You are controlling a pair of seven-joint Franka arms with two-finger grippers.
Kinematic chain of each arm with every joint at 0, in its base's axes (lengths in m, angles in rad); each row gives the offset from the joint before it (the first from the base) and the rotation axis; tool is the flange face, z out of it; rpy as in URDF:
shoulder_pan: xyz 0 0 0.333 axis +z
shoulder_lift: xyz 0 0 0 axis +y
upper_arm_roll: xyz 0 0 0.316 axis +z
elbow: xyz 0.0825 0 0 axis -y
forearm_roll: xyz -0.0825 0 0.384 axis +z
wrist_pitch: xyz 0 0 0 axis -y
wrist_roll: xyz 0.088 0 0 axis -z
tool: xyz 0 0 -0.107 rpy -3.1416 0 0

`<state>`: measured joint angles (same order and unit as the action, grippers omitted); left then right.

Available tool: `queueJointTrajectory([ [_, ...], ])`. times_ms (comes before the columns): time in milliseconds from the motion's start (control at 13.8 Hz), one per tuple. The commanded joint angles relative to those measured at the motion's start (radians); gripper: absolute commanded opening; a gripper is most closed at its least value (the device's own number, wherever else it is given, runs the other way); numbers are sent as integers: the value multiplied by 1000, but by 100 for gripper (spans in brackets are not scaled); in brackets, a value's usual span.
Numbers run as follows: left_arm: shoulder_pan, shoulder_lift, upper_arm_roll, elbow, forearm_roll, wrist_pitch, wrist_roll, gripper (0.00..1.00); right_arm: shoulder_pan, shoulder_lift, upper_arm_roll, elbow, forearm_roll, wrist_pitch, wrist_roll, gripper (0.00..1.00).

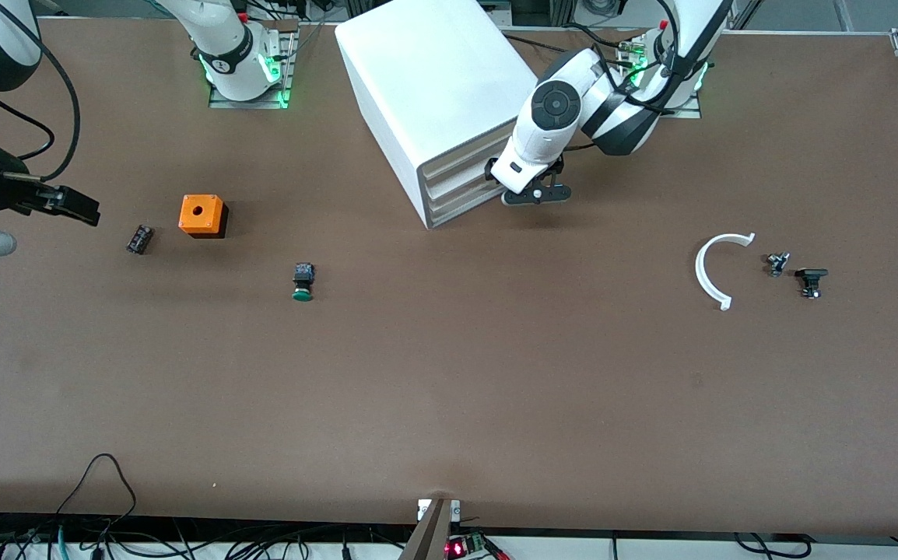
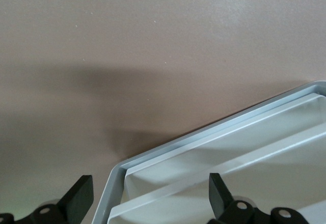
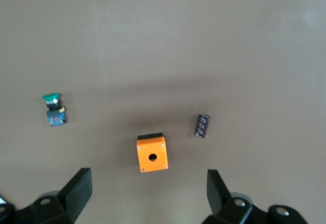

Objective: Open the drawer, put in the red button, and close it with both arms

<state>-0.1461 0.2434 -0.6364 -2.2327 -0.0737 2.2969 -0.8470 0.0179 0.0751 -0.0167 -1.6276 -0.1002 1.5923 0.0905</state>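
The white cabinet (image 1: 433, 85) stands at the robots' edge of the table, its stacked drawers (image 1: 461, 183) all pushed in. My left gripper (image 1: 536, 194) is open, right at the drawer fronts by the cabinet's corner nearest the left arm. In the left wrist view the left gripper (image 2: 150, 193) has the cabinet's frame and a drawer front (image 2: 229, 158) between its fingertips, touching nothing. My right gripper (image 1: 83, 206) is open and empty, up over the right arm's end of the table, also shown in the right wrist view (image 3: 149, 183). No red button shows in any view.
An orange box with a hole (image 1: 201, 215) (image 3: 152, 152), a black cylinder (image 1: 139, 239) (image 3: 202, 126) and a green-capped button (image 1: 303, 281) (image 3: 54, 111) lie toward the right arm's end. A white curved piece (image 1: 710, 268) and two small black parts (image 1: 777, 264) (image 1: 811, 281) lie toward the left arm's end.
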Motion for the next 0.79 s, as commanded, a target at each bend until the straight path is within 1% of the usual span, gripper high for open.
queueJointTrajectory([
  [0,2,-55,-9,-19,-12,-10,2,100,8,-93,-34,-110,45,23,-78,100],
  [144,13,-67,-8,-12,-12,-5,0,100,8,-112,-43,-145,59,69,-78,100],
  [289,37,-79,-2,-7,-12,16,0,100,8,-159,-58,-213,59,104,-78,100],
  [433,120,-84,10,19,-11,50,2,100,8,-176,-63,-235,60,106,-78,100],
  [578,181,-96,52,76,-8,49,5,100,8,-176,-65,-236,60,107,-78,100],
  [722,198,-116,140,146,-1,9,17,100,8,-179,-65,-241,60,106,-78,100],
])
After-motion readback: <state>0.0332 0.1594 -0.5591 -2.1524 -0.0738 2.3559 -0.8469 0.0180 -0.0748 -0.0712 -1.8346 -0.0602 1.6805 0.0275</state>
